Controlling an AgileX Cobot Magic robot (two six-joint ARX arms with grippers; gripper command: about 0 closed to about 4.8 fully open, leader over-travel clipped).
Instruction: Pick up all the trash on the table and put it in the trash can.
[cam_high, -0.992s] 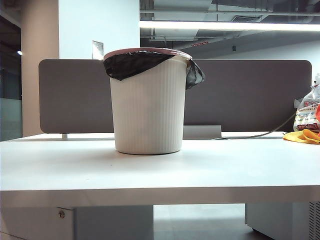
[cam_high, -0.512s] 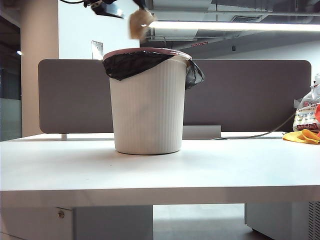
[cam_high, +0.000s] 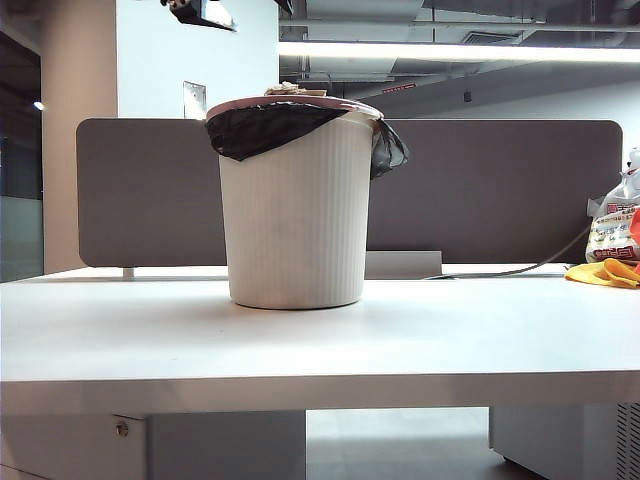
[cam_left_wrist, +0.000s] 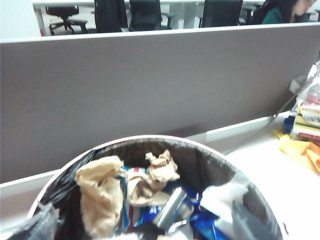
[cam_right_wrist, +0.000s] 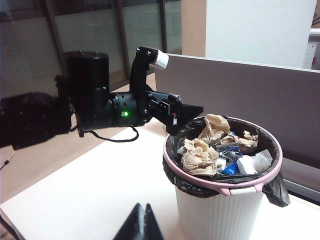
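The trash can (cam_high: 295, 205) stands mid-table (cam_high: 320, 345), crammed with crumpled brown paper (cam_right_wrist: 199, 156) — a white wad (cam_right_wrist: 254, 162) beside it. The left gripper (cam_right_wrist: 182, 116) hovers at its rim, jaws open and empty; the right gripper (cam_right_wrist: 141, 222) — tips pressed together — hangs over bare table.

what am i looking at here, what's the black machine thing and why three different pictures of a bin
It is a robot with two arms, each ending in a two-finger gripper. One camera faces the white table from the front. The other two sit on the arms' wrists.

The left wrist camera looks down into the trash can, full of crumpled brown paper. The left gripper hangs over it, open, holding nothing.

The right wrist camera sees the left arm beside the can, which stands on the table. The right gripper is shut and empty.

At the table's far right lie a printed bag and a yellow cloth.
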